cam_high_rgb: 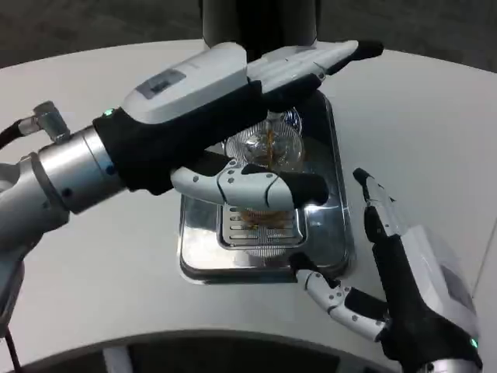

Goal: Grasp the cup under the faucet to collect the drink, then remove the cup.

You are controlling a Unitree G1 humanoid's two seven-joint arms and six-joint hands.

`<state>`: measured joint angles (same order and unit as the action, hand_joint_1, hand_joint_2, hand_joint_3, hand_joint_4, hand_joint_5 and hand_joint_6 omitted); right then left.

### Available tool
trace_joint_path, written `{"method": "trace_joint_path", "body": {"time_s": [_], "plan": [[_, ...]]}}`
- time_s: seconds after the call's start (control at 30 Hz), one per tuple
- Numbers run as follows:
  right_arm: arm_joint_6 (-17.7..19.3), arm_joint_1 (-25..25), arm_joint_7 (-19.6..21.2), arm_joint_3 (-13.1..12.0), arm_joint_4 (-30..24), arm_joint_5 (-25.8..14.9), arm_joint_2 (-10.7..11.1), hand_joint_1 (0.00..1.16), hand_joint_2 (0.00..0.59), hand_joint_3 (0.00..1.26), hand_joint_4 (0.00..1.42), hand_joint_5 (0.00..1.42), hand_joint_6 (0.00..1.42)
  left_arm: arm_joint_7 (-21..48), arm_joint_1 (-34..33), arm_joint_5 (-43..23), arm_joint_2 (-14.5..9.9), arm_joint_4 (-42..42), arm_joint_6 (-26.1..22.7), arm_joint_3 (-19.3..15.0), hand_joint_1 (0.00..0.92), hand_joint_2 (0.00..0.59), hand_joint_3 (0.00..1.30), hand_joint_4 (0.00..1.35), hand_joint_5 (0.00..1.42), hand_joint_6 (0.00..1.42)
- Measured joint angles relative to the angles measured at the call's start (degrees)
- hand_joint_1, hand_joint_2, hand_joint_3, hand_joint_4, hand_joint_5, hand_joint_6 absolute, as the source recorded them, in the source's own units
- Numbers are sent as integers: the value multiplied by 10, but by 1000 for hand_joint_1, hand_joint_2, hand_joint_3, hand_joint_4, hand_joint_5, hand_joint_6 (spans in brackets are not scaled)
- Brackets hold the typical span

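Note:
A clear cup [272, 148] stands on the steel drip tray [330, 233] below the dark dispenser [260, 23]; a thin amber stream runs into it. My left hand [233, 116] reaches over the tray, its fingers stretched above the cup and its thumb [256, 188] in front of it. Whether the hand grips the cup I cannot tell. My right hand [404, 280] hovers open at the tray's front right corner, fingers spread, holding nothing.
The tray's slotted grate [260, 225] lies under the cup. White table [419, 116] spreads to both sides, with its curved front edge near the bottom of the view.

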<state>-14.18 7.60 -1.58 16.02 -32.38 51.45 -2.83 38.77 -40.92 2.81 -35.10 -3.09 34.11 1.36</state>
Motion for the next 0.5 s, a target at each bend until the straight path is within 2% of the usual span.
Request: {"method": "trace_joint_path", "body": {"time_s": [0.1,0.2,0.33,0.5], "plan": [[0,-25,1,-2,16,-8,4,500,266,0,0,0,112,0,0,0,0,0,0,0,0,157,0,0,33,25],[9,-61,-8,-20,36,-28,37,493,258,0,0,0,122,0,0,0,0,0,1,1,0,157,0,0,33,25],[30,-90,-27,-51,51,-72,92,487,256,0,0,0,138,-1,0,0,0,0,2,1,0,157,0,0,33,25],[45,-94,-34,-66,63,-112,126,484,255,0,0,3,167,-3,1,0,0,0,2,1,0,157,0,0,33,25]]}}
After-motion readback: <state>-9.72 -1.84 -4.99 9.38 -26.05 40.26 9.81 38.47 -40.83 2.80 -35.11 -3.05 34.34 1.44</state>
